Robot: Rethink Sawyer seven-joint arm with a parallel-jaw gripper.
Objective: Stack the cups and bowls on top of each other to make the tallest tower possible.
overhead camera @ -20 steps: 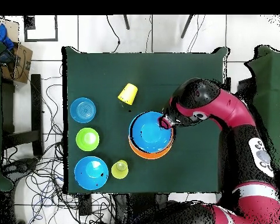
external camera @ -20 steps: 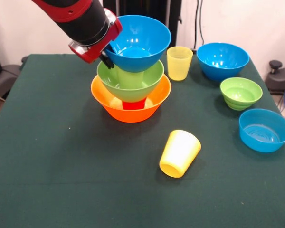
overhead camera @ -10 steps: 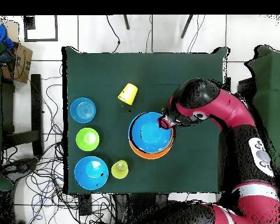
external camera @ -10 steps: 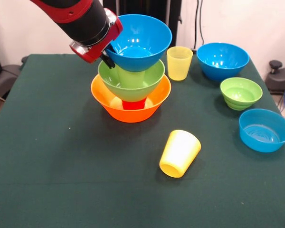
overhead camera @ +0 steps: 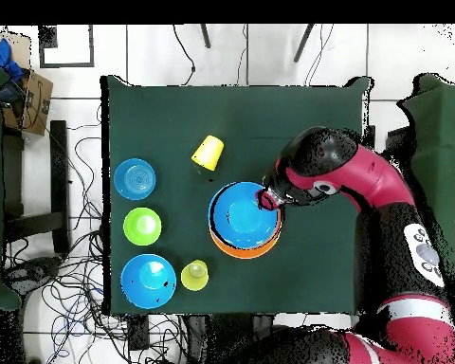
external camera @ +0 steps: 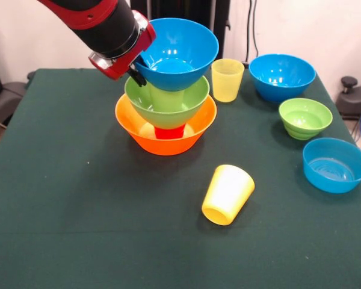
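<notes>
The tower stands mid-table: a wide orange bowl (external camera: 165, 143) at the base, a red cup (external camera: 169, 133) upright in it, and a large lime green bowl (external camera: 166, 103) on the cup. A medium blue bowl (external camera: 178, 55) is on top, tilted slightly, above a green cup shape inside the lime bowl. My gripper (external camera: 135, 76) is shut on the blue bowl's rim at its left side. From overhead the blue bowl (overhead camera: 243, 214) covers most of the stack, with the gripper (overhead camera: 266, 198) at its right rim.
A bright yellow cup (external camera: 228, 194) lies on its side near the front. A pale yellow cup (external camera: 227, 79) stands upright behind the tower. To the right sit another blue bowl (external camera: 281, 76), a small green bowl (external camera: 305, 118) and a shallow blue bowl (external camera: 335, 164).
The gripper and the blue bowl have shifted very slightly up and to the right in the front view. The lime green bowl also shifted very slightly right; nothing else moved.
</notes>
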